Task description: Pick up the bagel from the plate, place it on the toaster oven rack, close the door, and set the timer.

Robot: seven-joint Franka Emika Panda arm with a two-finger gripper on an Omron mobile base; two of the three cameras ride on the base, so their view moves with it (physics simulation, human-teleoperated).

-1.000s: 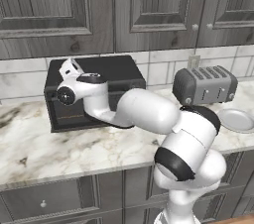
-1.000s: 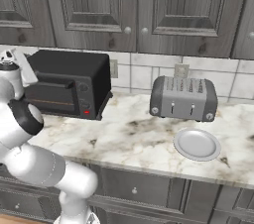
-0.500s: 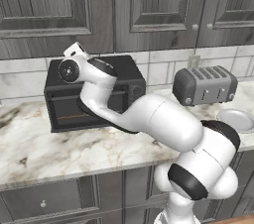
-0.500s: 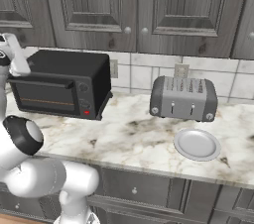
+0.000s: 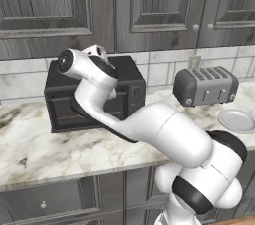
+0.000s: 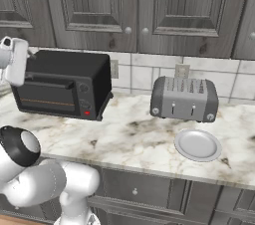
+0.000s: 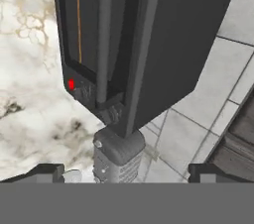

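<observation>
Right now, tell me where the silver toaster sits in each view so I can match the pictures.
Left base view: the silver toaster is at right, against the backsplash, right of the black toaster oven.
Right base view: it is right of centre, behind the plate.
Hand view: it is at bottom centre, below the oven's corner.
Shared landmark: the black toaster oven.

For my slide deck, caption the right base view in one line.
Closed black toaster oven, silver toaster and bare grey plate on a marble counter.
</observation>
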